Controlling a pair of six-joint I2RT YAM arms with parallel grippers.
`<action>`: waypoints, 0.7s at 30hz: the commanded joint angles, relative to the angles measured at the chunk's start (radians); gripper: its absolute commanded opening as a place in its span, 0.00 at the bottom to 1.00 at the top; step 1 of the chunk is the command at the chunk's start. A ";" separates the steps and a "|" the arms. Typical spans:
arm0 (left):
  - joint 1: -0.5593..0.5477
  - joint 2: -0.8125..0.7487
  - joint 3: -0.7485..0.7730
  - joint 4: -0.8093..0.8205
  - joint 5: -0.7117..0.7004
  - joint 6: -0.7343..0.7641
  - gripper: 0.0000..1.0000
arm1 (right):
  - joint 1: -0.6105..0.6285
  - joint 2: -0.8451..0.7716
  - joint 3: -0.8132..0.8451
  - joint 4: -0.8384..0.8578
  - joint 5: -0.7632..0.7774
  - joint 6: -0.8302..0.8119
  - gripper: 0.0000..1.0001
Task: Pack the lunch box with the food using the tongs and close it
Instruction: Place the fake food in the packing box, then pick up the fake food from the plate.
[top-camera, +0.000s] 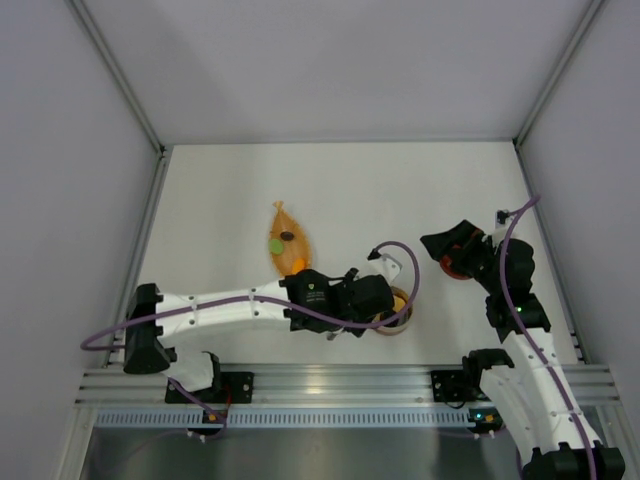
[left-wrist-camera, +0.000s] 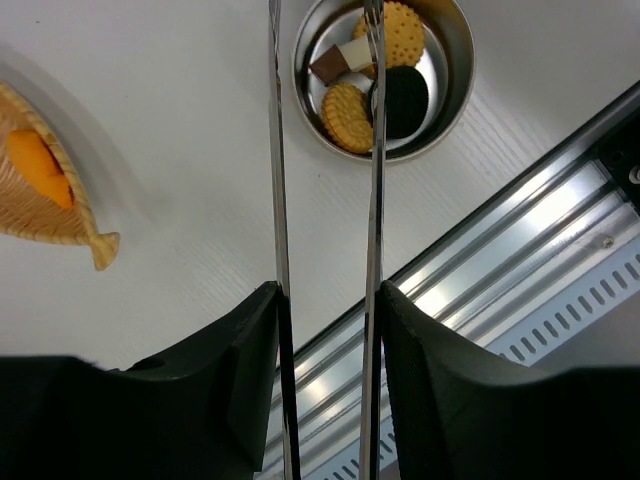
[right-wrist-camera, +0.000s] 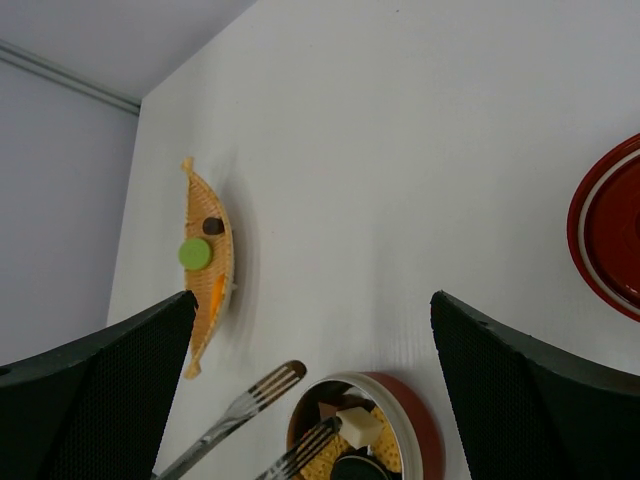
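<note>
The lunch box (left-wrist-camera: 448, 95) is a round red tin, silver inside, near the table's front edge, also in the top view (top-camera: 405, 322) and the right wrist view (right-wrist-camera: 405, 415). It holds food: tan biscuits (left-wrist-camera: 347, 115), a dark cookie (left-wrist-camera: 405, 100) and a brown-and-white block (left-wrist-camera: 340, 60). My left gripper (left-wrist-camera: 328, 295) holds the tongs (left-wrist-camera: 278, 150), whose arms stand apart. One tip hangs over the tin, the other just outside it. More food lies in an orange woven boat basket (right-wrist-camera: 205, 290): a green disc (right-wrist-camera: 195, 253), a dark piece (right-wrist-camera: 213, 226) and an orange piece (left-wrist-camera: 40, 165). My right gripper (right-wrist-camera: 312, 300) is open, near the red lid (right-wrist-camera: 612, 225).
The boat basket (top-camera: 288, 245) lies left of the tin, toward the table's middle. The red lid (top-camera: 452, 270) rests at the right, partly under my right gripper (top-camera: 455, 248). An aluminium rail (left-wrist-camera: 520, 250) runs along the front edge close to the tin. Grey walls enclose the table.
</note>
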 joint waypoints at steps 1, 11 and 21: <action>0.018 -0.104 0.063 -0.049 -0.152 -0.060 0.48 | -0.011 -0.011 0.028 0.021 0.008 -0.018 1.00; 0.498 -0.331 -0.089 -0.066 -0.121 -0.008 0.48 | -0.011 -0.010 0.020 0.040 -0.004 -0.003 1.00; 0.684 -0.262 -0.242 0.077 0.032 0.073 0.48 | -0.011 -0.015 0.034 0.027 -0.009 -0.005 0.99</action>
